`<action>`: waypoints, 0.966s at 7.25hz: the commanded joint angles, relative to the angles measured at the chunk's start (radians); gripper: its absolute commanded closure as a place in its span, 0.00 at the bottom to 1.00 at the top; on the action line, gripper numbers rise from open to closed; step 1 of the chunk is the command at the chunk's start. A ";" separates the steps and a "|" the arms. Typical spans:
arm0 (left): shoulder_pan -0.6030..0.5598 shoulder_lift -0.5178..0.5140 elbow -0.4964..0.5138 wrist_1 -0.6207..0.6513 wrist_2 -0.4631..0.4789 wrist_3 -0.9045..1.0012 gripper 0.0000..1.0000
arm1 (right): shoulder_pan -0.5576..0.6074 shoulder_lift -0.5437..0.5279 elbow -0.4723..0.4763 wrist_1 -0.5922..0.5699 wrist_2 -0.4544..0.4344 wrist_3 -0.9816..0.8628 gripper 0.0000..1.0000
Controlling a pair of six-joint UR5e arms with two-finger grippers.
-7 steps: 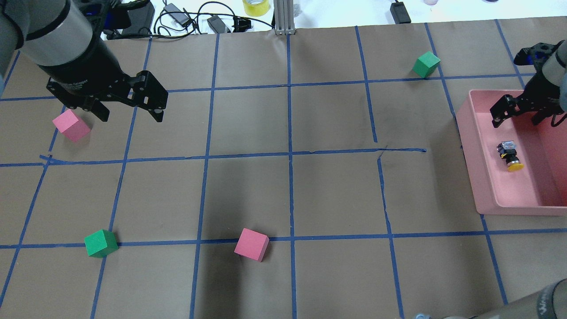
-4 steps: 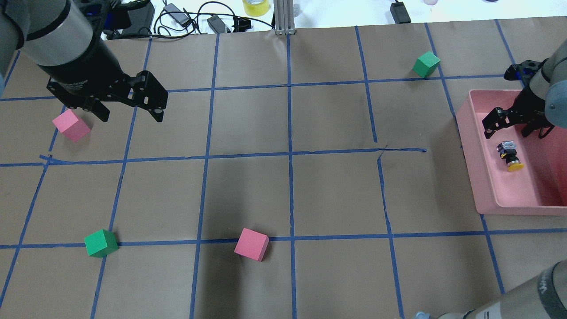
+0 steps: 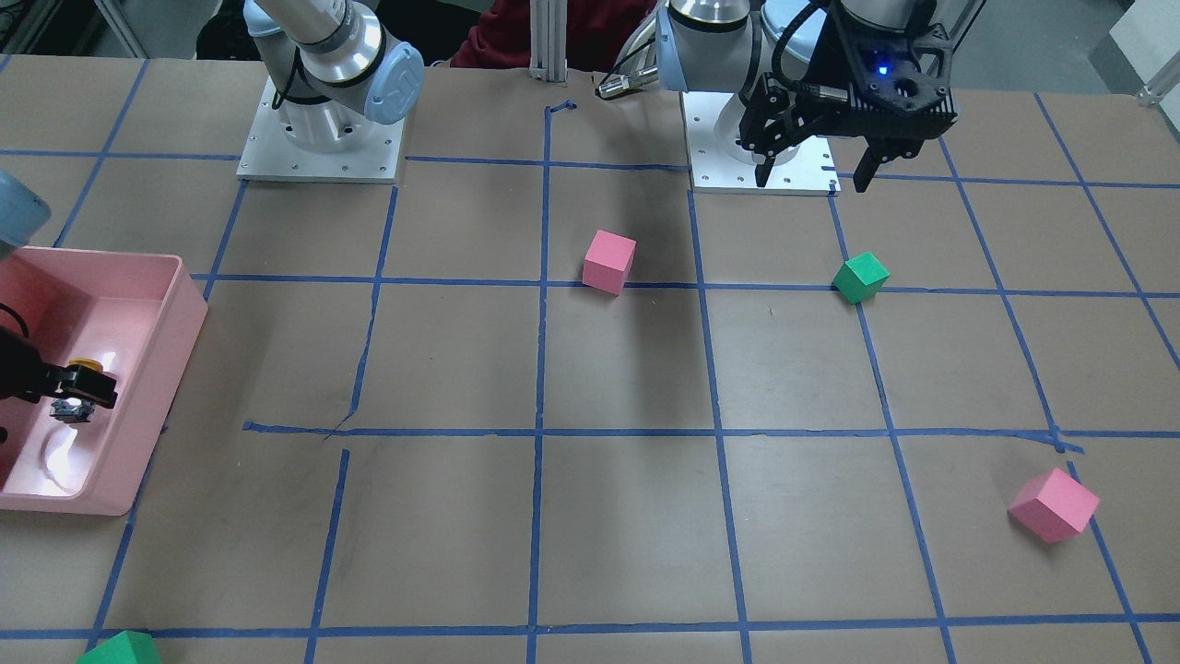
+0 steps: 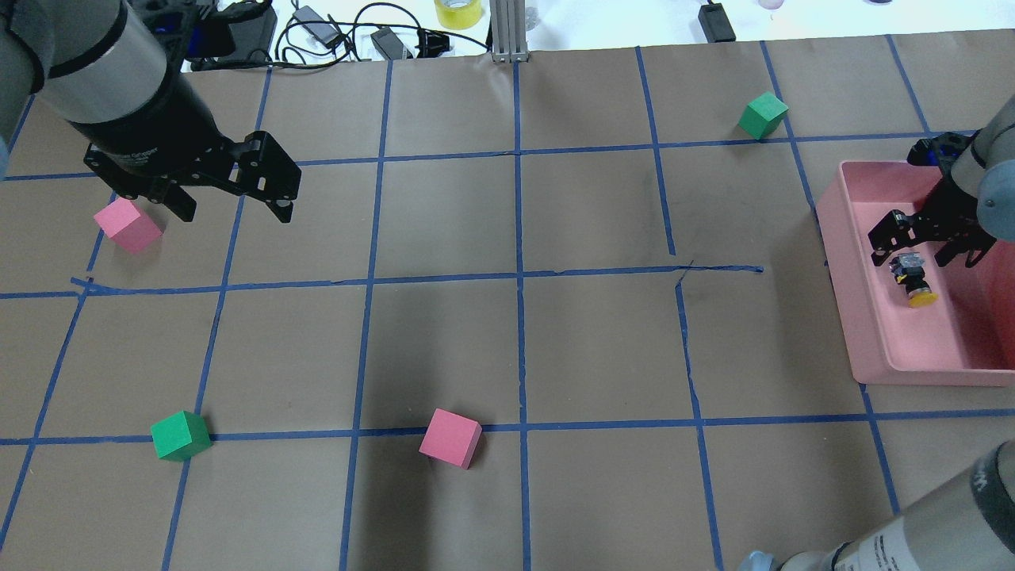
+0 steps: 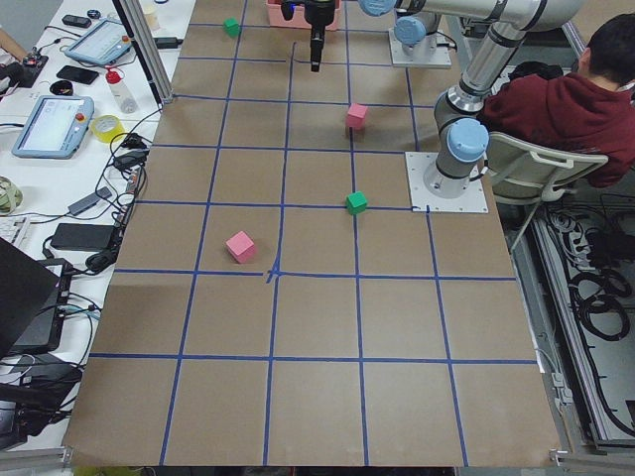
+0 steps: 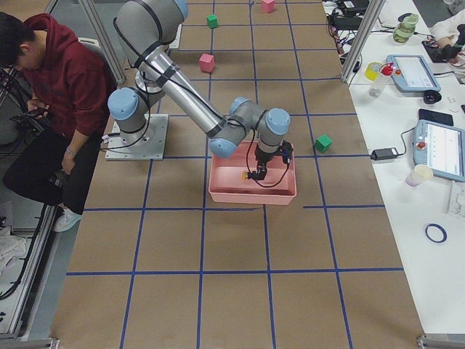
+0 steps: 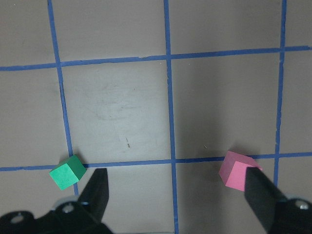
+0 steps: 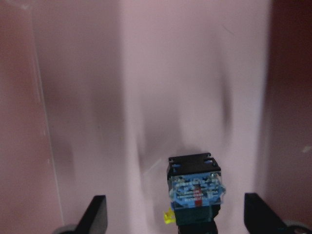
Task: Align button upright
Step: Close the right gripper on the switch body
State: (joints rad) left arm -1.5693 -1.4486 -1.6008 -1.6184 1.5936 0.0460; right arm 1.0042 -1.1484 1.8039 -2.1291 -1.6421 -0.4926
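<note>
Inside the pink bin (image 4: 844, 270), the right hand (image 4: 913, 252) hangs wide open, empty, over the toppled button (image 4: 914, 281).

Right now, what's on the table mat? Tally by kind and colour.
Pink cubes: 2
Green cubes: 2
Button: 1
Pink bin: 1
Total: 6

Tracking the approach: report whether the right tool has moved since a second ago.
Yes. Overhead, the right tool has moved away from the pink bin's far rim and closer to the button lying inside.
</note>
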 commanded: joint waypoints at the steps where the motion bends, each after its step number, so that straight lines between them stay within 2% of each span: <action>1: 0.000 0.001 -0.001 0.000 0.000 0.000 0.00 | -0.002 0.009 0.005 0.001 0.005 0.003 0.65; 2: 0.000 0.001 -0.001 0.000 0.000 0.000 0.00 | -0.001 0.009 0.006 0.008 0.005 0.005 0.94; 3: 0.000 0.001 -0.001 0.000 0.000 0.000 0.00 | -0.002 0.006 0.006 0.012 0.005 0.005 1.00; 5: 0.000 0.001 -0.001 0.000 0.000 0.000 0.00 | -0.001 -0.011 -0.012 0.018 0.005 0.005 1.00; 7: 0.000 0.001 -0.001 0.000 -0.001 0.000 0.00 | -0.001 -0.080 -0.029 0.027 0.007 0.006 1.00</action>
State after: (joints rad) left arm -1.5693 -1.4481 -1.6015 -1.6184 1.5935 0.0460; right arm 1.0031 -1.1912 1.7884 -2.1090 -1.6363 -0.4874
